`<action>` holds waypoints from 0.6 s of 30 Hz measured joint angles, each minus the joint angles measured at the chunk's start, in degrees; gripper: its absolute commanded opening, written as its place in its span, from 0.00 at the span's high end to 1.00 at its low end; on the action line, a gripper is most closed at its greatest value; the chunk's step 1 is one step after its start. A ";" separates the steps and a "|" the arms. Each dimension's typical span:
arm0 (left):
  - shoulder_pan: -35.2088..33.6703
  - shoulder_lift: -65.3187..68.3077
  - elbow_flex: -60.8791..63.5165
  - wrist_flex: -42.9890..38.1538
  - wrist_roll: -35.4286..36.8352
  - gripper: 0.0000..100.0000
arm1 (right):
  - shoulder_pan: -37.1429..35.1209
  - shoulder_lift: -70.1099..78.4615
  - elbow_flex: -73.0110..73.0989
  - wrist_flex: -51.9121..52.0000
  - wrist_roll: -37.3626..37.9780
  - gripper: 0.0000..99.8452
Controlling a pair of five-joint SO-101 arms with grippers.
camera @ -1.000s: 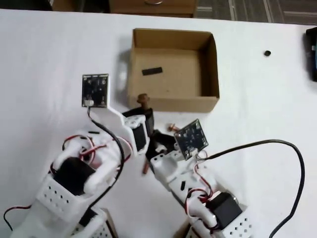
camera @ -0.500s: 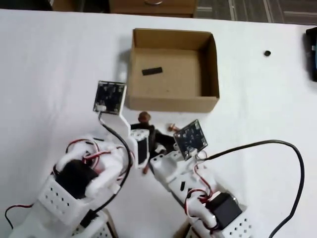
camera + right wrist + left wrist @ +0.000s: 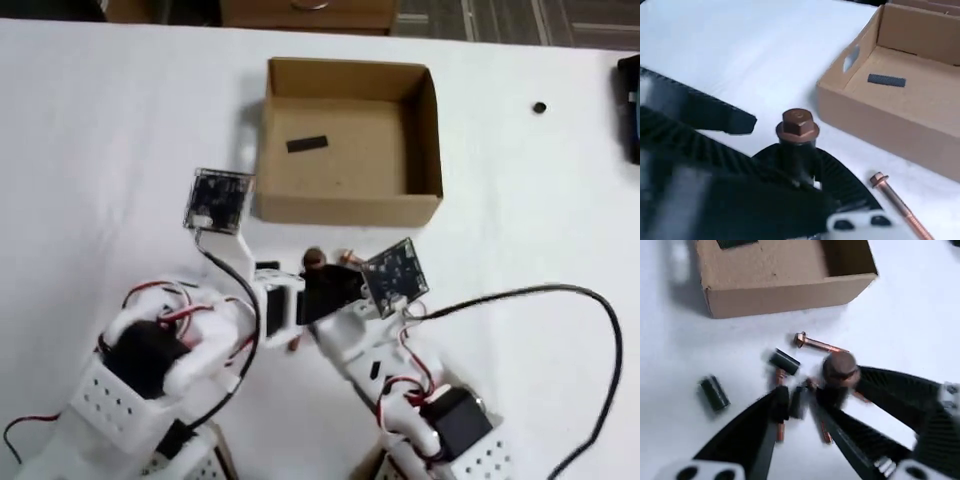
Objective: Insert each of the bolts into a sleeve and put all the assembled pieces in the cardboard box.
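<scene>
One copper hex-head bolt [image 3: 798, 123] upright, black cylindrical sleeve [image 3: 715, 392], open cardboard box [image 3: 350, 208]

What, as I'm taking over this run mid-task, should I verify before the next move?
1. Upright bolt stands head-up where the left gripper and right gripper meet: ok.
2. Which of the two grips it: the right one.
3. Sleeve already on that bolt: cannot tell; something dark sits under its head.
4. Cardboard box open on top, with room: ok; one dark piece lies inside.
5. All parts assembled: not ok; a loose bolt and a loose sleeve lie apart on the table near the box.
</scene>
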 measured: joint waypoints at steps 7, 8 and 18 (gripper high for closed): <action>-0.44 0.44 -7.03 0.09 0.00 0.42 | 4.66 -0.53 -2.37 -0.53 -0.09 0.98; -0.62 0.18 -10.73 -0.18 -0.18 0.43 | 5.27 -0.44 -1.85 -0.26 -0.09 0.98; -12.40 0.09 -23.12 -0.62 -5.63 0.99 | 14.07 0.44 -1.23 2.46 -0.09 0.98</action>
